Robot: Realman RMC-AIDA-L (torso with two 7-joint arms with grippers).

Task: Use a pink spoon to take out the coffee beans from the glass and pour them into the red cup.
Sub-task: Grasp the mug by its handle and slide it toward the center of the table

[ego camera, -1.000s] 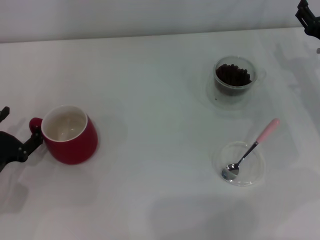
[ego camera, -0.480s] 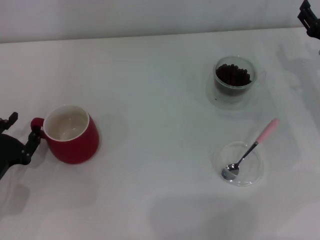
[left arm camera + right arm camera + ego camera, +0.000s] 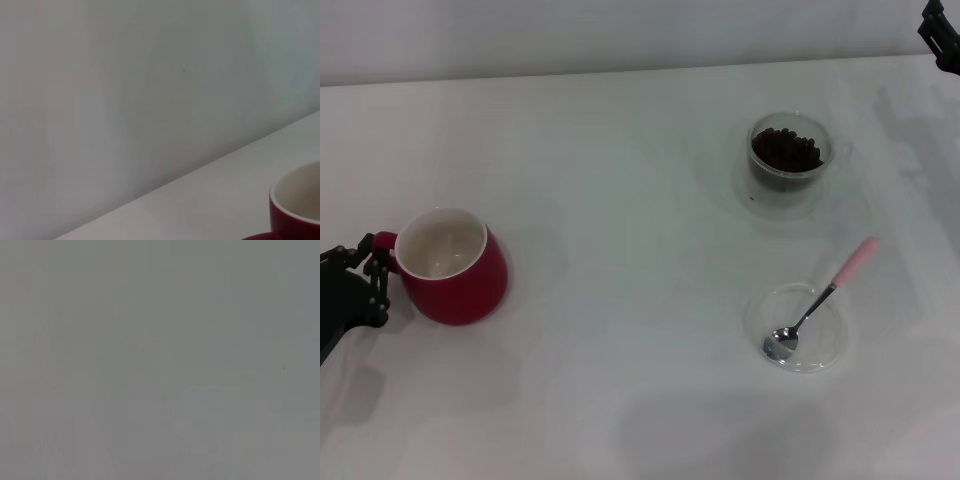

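Note:
The red cup (image 3: 455,282) stands at the table's left, white inside and empty; its rim also shows in the left wrist view (image 3: 297,210). My left gripper (image 3: 372,262) is at the cup's small loop handle, its fingers closed in around it. The glass (image 3: 790,165) holding the coffee beans (image 3: 786,148) stands at the far right. Nearer, the pink spoon (image 3: 825,295) lies with its metal bowl in a shallow clear dish (image 3: 840,345) and its pink handle pointing up and away over the rim. My right gripper (image 3: 942,30) hangs at the far right corner, apart from everything.
The white table (image 3: 620,200) runs back to a pale wall. A wide bare stretch lies between the red cup and the glass. The right wrist view shows only a grey blur.
My left gripper's fingers have drawn in around the cup's handle. The red cup has shifted a little to the left with them. The right gripper has edged farther into the corner.

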